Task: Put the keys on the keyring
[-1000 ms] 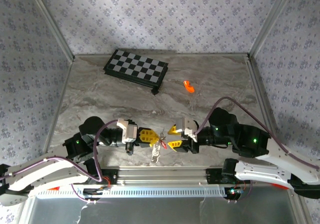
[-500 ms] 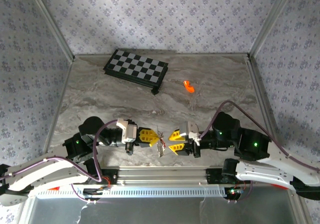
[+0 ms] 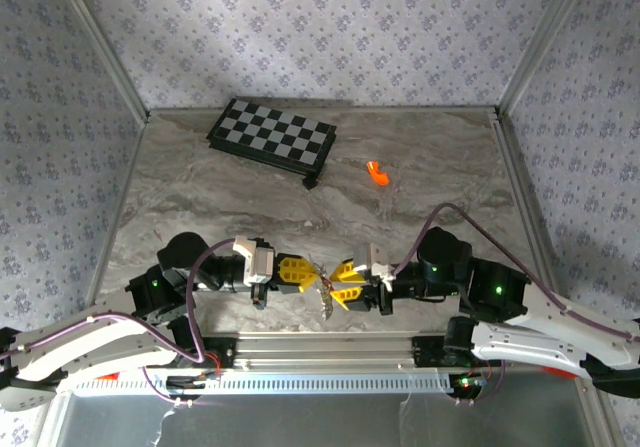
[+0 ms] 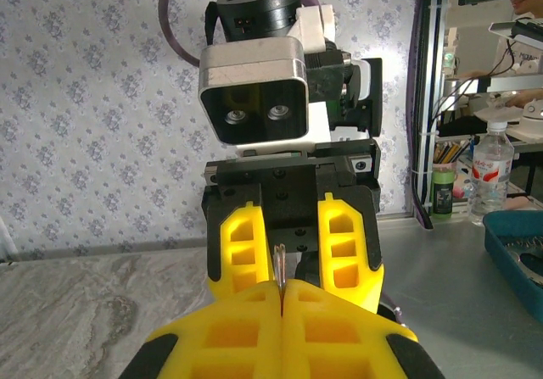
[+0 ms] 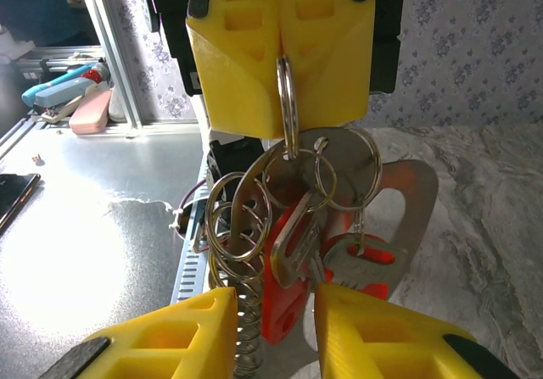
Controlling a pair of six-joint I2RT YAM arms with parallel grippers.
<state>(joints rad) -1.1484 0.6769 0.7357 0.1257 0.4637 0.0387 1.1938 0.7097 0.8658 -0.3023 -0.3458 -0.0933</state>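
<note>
The keyring (image 5: 287,99) hangs in the air high over the near edge of the surface (image 3: 200,207), its big silver ring pinched edge-on between the closed fingers of the left hand (image 5: 282,57). Below it dangle smaller rings, a coiled chain (image 5: 246,328) and the keys (image 5: 361,264), the coil lowest, all bunched and overlapping.

The right hand (image 5: 276,320) faces the left one, nose to nose. It is open part-way, one finger on each side of the hanging bunch, and I can make out no firm grip on anything.

The step in hand looks like picking one key out of the bunch. To do it well, the right hand should close on a single red head, not on the chain or the spare rings. The left hand should hold firm so the ring does not turn.

Room is tight here: the metal rail runs just nearer than the hands, so pulling away should go toward the far side. The chequered board (image 3: 271,137) and the orange piece (image 3: 376,172) lie well apart, far back.
</note>
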